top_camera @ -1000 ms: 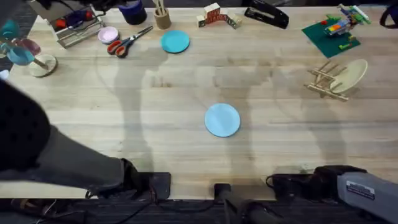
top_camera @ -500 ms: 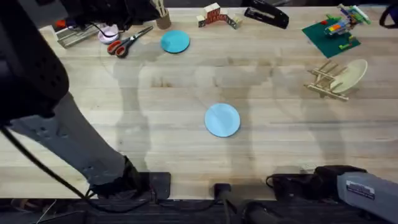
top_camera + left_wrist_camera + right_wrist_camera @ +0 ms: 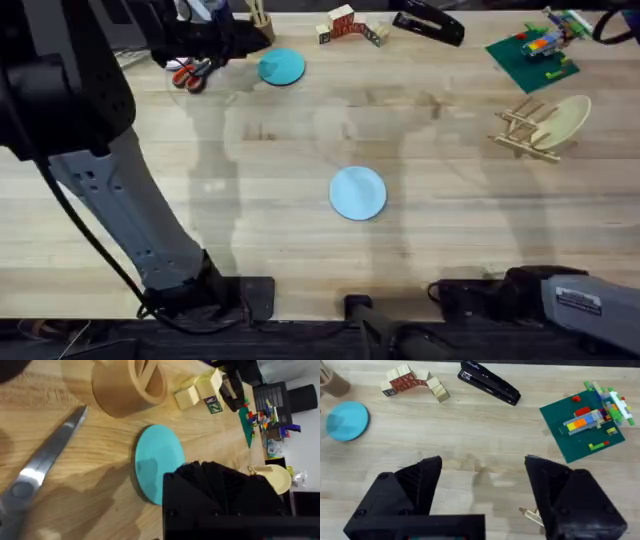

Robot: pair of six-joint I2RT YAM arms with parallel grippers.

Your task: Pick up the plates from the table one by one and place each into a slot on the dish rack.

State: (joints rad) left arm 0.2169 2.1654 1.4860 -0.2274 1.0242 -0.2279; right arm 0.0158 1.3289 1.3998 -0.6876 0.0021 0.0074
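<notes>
Plates first: our left pincer [image 3: 225, 40] has swung out to the teal plate [image 3: 282, 67], its jaws shut. So that's our first pick. Right pincer [image 3: 482, 480] sits spread, empty. Two plates on the counter [image 3: 450, 150]; pale blue plate [image 3: 357, 192] nearer us, dish rack [image 3: 525, 133] far right.
</notes>
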